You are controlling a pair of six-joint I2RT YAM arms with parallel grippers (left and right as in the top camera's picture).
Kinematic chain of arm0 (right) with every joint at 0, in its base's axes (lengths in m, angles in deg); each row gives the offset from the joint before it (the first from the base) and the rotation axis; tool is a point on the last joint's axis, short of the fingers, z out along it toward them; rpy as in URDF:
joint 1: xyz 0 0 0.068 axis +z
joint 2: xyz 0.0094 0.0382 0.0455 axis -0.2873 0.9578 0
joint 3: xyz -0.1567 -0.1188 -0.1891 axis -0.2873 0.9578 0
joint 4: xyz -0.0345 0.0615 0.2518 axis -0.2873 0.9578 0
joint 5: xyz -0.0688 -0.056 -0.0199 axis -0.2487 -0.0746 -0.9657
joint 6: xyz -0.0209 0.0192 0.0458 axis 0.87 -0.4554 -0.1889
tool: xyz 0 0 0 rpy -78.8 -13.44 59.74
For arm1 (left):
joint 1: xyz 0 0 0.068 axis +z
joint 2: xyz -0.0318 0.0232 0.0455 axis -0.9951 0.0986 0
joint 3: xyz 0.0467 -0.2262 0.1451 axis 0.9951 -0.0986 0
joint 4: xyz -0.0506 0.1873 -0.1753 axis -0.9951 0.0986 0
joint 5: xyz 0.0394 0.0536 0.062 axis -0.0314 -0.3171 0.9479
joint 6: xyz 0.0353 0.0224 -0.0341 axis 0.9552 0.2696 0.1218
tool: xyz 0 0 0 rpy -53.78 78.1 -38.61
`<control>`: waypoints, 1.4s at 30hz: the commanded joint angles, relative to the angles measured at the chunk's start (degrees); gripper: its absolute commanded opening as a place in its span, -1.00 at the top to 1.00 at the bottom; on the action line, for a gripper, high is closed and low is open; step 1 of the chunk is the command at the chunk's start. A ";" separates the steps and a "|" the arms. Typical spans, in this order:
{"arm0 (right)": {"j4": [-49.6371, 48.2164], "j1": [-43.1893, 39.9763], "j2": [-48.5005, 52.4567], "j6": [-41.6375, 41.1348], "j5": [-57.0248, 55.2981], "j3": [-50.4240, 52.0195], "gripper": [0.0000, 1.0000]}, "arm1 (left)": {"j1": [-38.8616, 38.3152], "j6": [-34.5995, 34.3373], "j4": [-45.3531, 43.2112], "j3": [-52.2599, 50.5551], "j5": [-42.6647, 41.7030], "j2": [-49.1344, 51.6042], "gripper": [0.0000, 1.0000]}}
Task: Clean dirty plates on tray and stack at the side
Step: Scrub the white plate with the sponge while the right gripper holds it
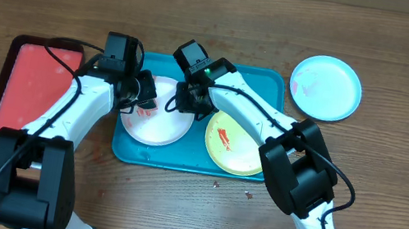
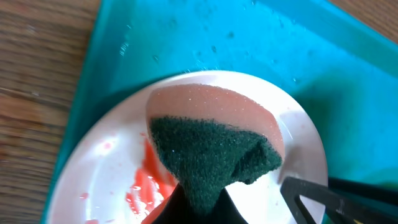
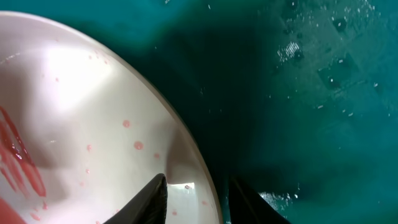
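Left pincer is shut tight on a sponge. It pokes in at the bottom of the left wrist view. The sponge is dark green on the side we see, with a pink part behind it. It sits over the white plate, near the middle. Red smears lie on the plate at the lower left of the sponge, with small pink drops around them.

Right pincer is open a little. Its two fingers stand apart at the bottom of the right wrist view. One is over the white plate and one is over the tray, with the plate's rim between them. I cannot tell if they touch the rim. The tray is wet with little drops.

From above, the white plate lies in the left half of the tray. The yellow-green plate lies in the right half, just beside the white one. It has a red mark on it.

The blue plate is off the tray, on the table at the upper right. It has faint pink spots on its left side. The red tray lies at the left of the frame, beside the big tray. Two tiny crumbs lie on the table below the big tray.
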 commanded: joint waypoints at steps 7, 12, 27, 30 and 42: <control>0.33 -0.11 1.55 -0.39 -1.33 0.50 0.30 | -1.46 -3.52 -0.13 -0.26 -7.52 8.22 0.92; 0.87 -0.11 1.55 -0.39 -1.36 0.50 0.30 | -1.31 -3.04 3.30 -0.11 3.37 9.25 0.92; 1.11 -0.11 1.55 -0.39 -1.36 0.50 0.31 | -0.13 -0.07 17.14 13.99 15.54 9.22 0.91; 1.14 -0.11 1.55 -0.39 -1.36 0.50 0.31 | -0.44 1.44 14.62 13.84 5.14 9.57 0.92; 1.31 -0.11 1.55 -0.39 -1.33 0.50 0.32 | -3.10 3.85 13.57 12.41 -0.35 14.21 0.92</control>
